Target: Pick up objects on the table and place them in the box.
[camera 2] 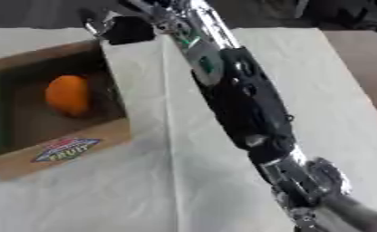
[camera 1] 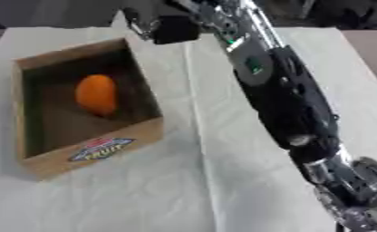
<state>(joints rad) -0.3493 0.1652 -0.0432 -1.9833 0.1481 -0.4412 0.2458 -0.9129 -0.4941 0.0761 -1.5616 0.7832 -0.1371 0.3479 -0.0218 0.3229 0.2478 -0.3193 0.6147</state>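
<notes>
Nearest you, the white cloth point(camera 1: 144, 195) covering the table lies bare across the whole front, w/ a crease running front to back just right of the box; that is your widest open room. Your right arm point(camera 1: 291, 99) comes in from the lower right corner and runs diagonally up and left across the cloth to the far edge, so it cuts the right half of the table off from the left. To its right the cloth stays bare out to the table's right edge. At mid-left sits the wooden box point(camera 1: 104, 149), open-topped, front wall carrying a blue-and-red "FRUIT" label point(camera 1: 101, 149); its front corner stands near the table's front-left area, w/ cloth showing round it on the near and right sides. Inside, the orange fruit point(camera 1: 96, 94) rests on the box floor, toward the back half, apart from the walls as far as you can see. Farther on, your right hand point(camera 1: 156, 26) hangs at the far edge just beyond the box's far-right corner, above the cloth; it shows as a dark blocky shape w/ silver bits, and whether the fingers are spread or curled, or hold anything, cannot be told. Left hand does not show.
</notes>
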